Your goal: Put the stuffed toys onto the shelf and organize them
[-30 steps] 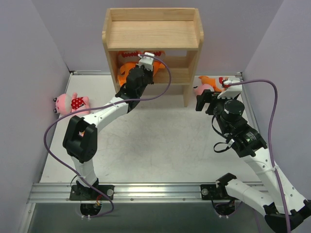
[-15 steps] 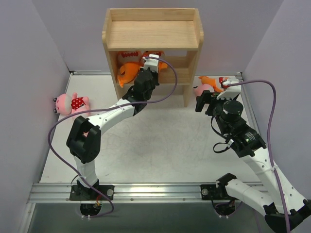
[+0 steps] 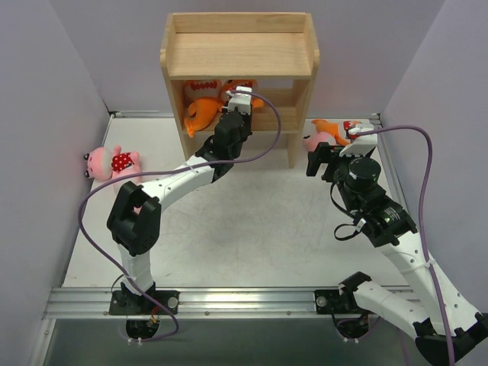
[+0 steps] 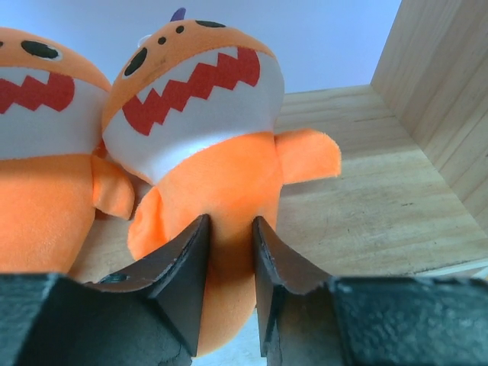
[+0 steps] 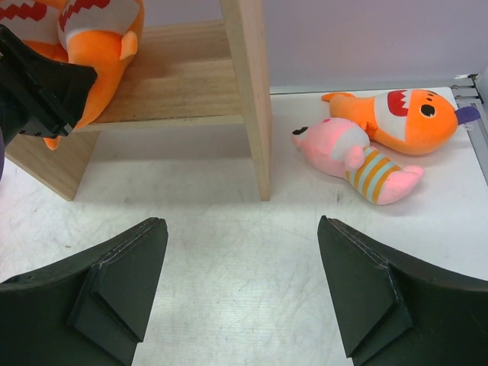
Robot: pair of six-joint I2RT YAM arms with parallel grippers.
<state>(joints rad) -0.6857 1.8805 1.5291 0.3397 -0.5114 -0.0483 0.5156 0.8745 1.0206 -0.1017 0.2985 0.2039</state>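
My left gripper [image 4: 229, 252] is opening around the lower body of an orange fish toy [image 4: 206, 137], which stands upright on a wooden board of the shelf [image 4: 366, 198]. A second orange fish [image 4: 38, 152] stands touching it on the left. In the top view my left gripper [image 3: 238, 103] reaches under the shelf's top tier [image 3: 240, 53]. My right gripper [image 5: 240, 259] is open and empty over the table right of the shelf. A pink striped doll [image 5: 358, 156] and a third orange fish [image 5: 396, 118] lie together beyond it. A pink polka-dot doll [image 3: 110, 162] lies at the far left.
The shelf's front right leg [image 5: 248, 99] stands between my right gripper and the left arm. Purple walls close in both sides. A metal rail [image 3: 229, 301] runs along the near edge. The left arm's cable [image 3: 271, 126] loops by the shelf.
My left gripper has barely moved and has started to open around the orange fish. The right arm has not moved.
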